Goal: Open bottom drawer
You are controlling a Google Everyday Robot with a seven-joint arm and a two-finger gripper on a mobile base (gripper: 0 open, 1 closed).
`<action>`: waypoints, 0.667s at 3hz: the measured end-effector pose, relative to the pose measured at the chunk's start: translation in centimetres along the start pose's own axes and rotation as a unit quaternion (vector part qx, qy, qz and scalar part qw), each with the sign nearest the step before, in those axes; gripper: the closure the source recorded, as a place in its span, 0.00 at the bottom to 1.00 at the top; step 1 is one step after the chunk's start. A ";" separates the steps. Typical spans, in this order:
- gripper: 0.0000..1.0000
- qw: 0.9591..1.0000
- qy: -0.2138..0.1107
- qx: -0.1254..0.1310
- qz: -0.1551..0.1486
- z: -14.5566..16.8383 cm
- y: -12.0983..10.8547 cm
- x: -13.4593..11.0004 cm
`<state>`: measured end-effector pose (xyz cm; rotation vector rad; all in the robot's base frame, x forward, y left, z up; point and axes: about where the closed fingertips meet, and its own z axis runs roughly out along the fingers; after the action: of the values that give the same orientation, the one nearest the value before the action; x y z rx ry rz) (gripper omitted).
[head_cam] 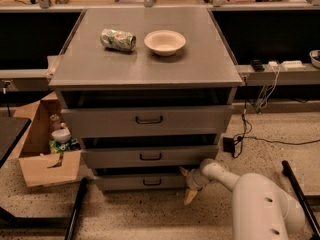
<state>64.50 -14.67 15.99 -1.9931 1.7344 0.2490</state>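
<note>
The bottom drawer [125, 182] is the lowest and narrowest grey front of the cabinet, with a small dark bar handle [151, 182] at its centre. It sits nearly flush under the middle drawer [150, 156]. My gripper [187, 184] is at the right end of the bottom drawer's front, to the right of the handle, just above the floor. Its two pale fingers are spread apart, one [184, 171] pointing up by the drawer's corner and one pointing down. It holds nothing. My white arm [260, 204] reaches in from the lower right.
The top drawer [147, 120] juts out widest. A crushed can [118, 39] and a white bowl [164, 42] lie on the cabinet top. An open cardboard box [47, 151] with items stands at the left. Cables and a power adapter [228, 145] lie at the right. A dark bar [77, 209] slants at the lower left.
</note>
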 end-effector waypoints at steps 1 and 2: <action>0.14 1.000 0.006 0.003 -0.012 0.5 -1.1 -0.5; 0.37 1.000 0.012 0.003 -0.025 0.5 -0.4 -2.2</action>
<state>64.55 -12.51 16.60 -2.0402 1.6950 0.2051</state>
